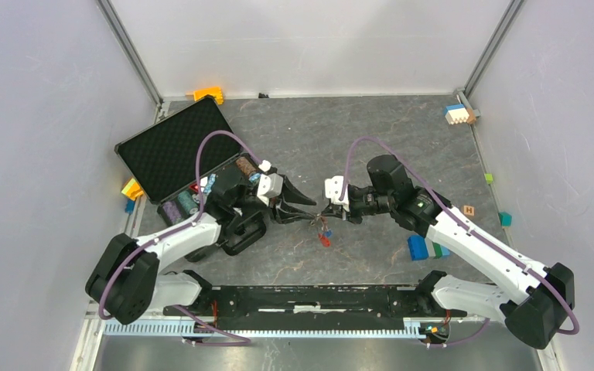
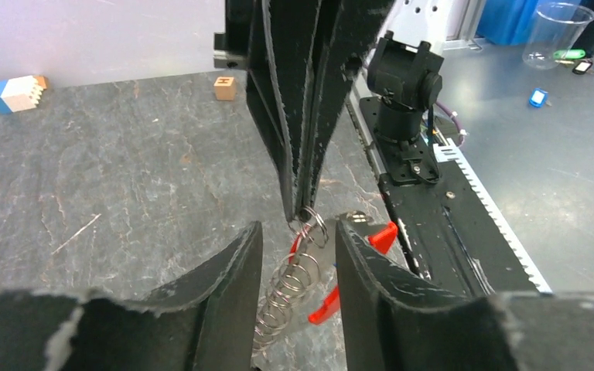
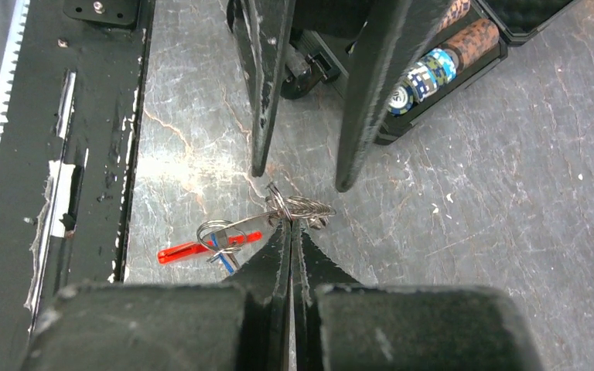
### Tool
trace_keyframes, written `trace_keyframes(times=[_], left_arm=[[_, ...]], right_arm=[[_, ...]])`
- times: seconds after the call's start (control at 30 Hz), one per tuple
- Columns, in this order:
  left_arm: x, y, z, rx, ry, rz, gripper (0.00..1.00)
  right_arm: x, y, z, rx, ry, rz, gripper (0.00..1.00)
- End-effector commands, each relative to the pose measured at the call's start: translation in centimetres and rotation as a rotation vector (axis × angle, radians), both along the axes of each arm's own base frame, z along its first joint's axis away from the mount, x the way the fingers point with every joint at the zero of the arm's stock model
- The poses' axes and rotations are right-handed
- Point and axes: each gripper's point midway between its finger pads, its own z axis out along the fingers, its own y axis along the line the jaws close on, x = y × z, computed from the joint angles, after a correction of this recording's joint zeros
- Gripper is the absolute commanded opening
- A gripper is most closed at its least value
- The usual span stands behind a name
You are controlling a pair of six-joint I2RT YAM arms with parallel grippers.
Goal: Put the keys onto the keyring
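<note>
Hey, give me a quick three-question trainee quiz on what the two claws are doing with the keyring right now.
1. True or false: the right claw is shut on the keyring.
2. The left claw is: A) open, with a finger on either side of the keyring; B) shut on a blue block; C) out of view.
3. Fill in: the keyring's long clip is coloured ____.
Key: 1 true; 2 A; 3 red.

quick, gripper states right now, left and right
left gripper: open, jaws either side of the keyring, not gripping it
right gripper: shut on the keyring's small ring end
</note>
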Motion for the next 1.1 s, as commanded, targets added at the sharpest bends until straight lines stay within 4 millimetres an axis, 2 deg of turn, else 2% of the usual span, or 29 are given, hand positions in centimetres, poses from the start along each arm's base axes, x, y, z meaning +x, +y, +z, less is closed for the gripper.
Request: trace_keyframes(times=[0.0, 0.13, 0.43, 0.57, 0.8, 1.07], left_arm=[[0.8, 0.0, 0.9, 0.039, -0.082, 0.014, 0.50], [1.6, 0.0, 1.1, 0.077, -0.070, 0.051, 0.52], [1.2, -0.4, 0.9, 0.119, -0.027, 0.073, 0.53], [2.0, -0.9, 1.1, 0.128, 0.030, 0.118, 0.53], [2.3, -1.5, 1.5, 0.131, 0.093, 0.129, 0.49], [2.7, -1.9, 0.7, 0.181, 0.114, 0.153, 0.43]], right_arm=[[0.6, 0.0, 1.7, 0.007, -0.057, -0.009, 0.00], [1.1, -0.1, 1.7, -0.011, -0.057, -0.038, 0.00], [2.9, 0.1, 2.5, -0.017, -0.068, -0.124, 0.00], [3.4, 0.2, 2.4, -0.035, -0.064, -0.149, 0.00], [3.7, 0.3, 2.3, -0.050, -0.066, -0.166, 0.00], [3.9, 0.4, 2.7, -0.049, -0.074, -0.173, 0.00]])
